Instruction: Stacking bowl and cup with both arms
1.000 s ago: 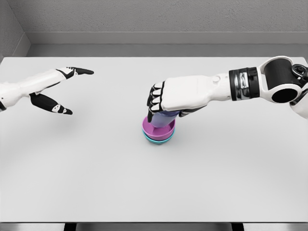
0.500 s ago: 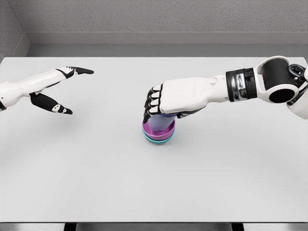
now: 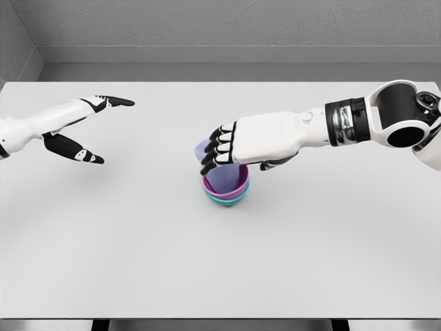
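A lavender cup [image 3: 224, 178] stands inside a magenta bowl [image 3: 242, 185], which is nested in a teal bowl [image 3: 227, 201] at the table's middle. The cup leans to the left, and its rim peeks out behind the fingertips. My right hand [image 3: 236, 163] hovers right over the cup with its fingers [image 3: 215, 153] stretched out and loosened, thumb off to the right, so it is open. My left hand [image 3: 110, 131] stays at the far left above the table, open, with finger and thumb spread and nothing between them.
The grey table [image 3: 138, 241] runs to a grey wall at the back. Its front edge lies near the bottom of the view, and the right forearm crosses above the table from the right.
The right hand's fingers have uncurled from around the cup and lifted slightly. The cup now rests lower in the magenta bowl and tilts left. The left arm has not moved.
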Motion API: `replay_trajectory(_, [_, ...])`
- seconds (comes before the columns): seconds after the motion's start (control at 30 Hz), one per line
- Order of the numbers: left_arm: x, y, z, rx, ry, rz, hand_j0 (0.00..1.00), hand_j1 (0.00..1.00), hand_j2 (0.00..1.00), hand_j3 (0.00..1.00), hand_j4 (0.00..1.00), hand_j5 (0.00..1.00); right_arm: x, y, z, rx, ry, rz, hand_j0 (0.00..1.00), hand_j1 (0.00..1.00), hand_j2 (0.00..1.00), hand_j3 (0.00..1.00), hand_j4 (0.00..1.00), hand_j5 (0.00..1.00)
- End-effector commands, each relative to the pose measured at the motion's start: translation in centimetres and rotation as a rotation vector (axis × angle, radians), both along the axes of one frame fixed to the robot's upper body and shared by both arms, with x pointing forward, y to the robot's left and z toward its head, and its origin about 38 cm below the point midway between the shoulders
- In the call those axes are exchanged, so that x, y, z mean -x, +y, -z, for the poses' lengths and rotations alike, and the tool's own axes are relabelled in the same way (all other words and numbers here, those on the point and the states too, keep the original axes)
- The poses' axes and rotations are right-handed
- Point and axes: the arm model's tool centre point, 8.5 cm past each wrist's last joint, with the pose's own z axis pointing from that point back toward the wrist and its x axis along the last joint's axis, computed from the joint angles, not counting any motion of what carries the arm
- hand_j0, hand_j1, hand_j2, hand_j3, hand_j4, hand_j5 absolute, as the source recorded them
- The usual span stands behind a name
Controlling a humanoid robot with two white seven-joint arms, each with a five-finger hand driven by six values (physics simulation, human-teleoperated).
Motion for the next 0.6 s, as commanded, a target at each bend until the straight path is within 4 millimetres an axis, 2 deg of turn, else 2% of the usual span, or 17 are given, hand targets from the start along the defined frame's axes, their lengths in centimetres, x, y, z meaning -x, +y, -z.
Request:
replay_trajectory(0.0, [0.0,0.0,-0.1,0.007,0.001,-0.003,1.00,1.00,1.00,1.00,1.00,1.00,-0.1,-0.2,-0.3,-0.008,-0.003,0.008,1.00,1.00,1.00,1.00,1.00,1.00])
replay_trajectory(0.13, [0.0,0.1,-0.1,0.006,0.001,-0.005,1.00,1.00,1.00,1.00,1.00,1.00,-0.3,-0.7,-0.9,-0.016,-0.015,0.023,1.00,1.00,1.00,1.00,1.00,1.00])
replay_trajectory(0.2, [0.1,0.1,-0.2,0.005,-0.001,0.000,1.00,1.00,1.00,1.00,1.00,1.00,-0.7,-1.5,-1.9,-0.035,-0.036,0.046,1.00,1.00,1.00,1.00,1.00,1.00])
replay_trajectory(0.27, [0.1,0.1,-0.3,0.003,-0.002,0.000,1.00,1.00,1.00,1.00,1.00,1.00,-0.7,-2.4,-1.9,-0.028,-0.036,0.066,1.00,1.00,1.00,1.00,1.00,1.00])
replay_trajectory(0.4, [0.1,0.6,-0.6,0.001,-0.011,-0.013,1.00,1.00,1.00,1.00,1.00,1.00,-1.1,-6.1,-1.6,-0.009,-0.025,0.153,1.00,1.00,1.00,1.00,1.00,1.00])
replay_trajectory(0.47, [0.3,1.3,-0.3,0.004,-0.015,-0.034,1.00,1.00,1.00,1.00,1.00,1.00,-1.7,-9.0,-0.3,0.003,0.014,0.238,1.00,1.00,1.00,1.00,1.00,1.00])
replay_trajectory(0.53, [0.8,2.1,0.0,0.015,-0.012,-0.056,1.00,1.00,1.00,1.00,1.00,1.00,-1.8,-12.2,-1.4,-0.014,0.011,0.317,1.00,1.00,1.00,1.00,1.00,1.00])
replay_trajectory(0.57, [1.0,2.5,-0.2,0.008,-0.011,-0.061,1.00,1.00,1.00,1.00,1.00,1.00,-1.8,-12.6,-1.3,-0.010,0.015,0.328,1.00,1.00,1.00,1.00,1.00,1.00])
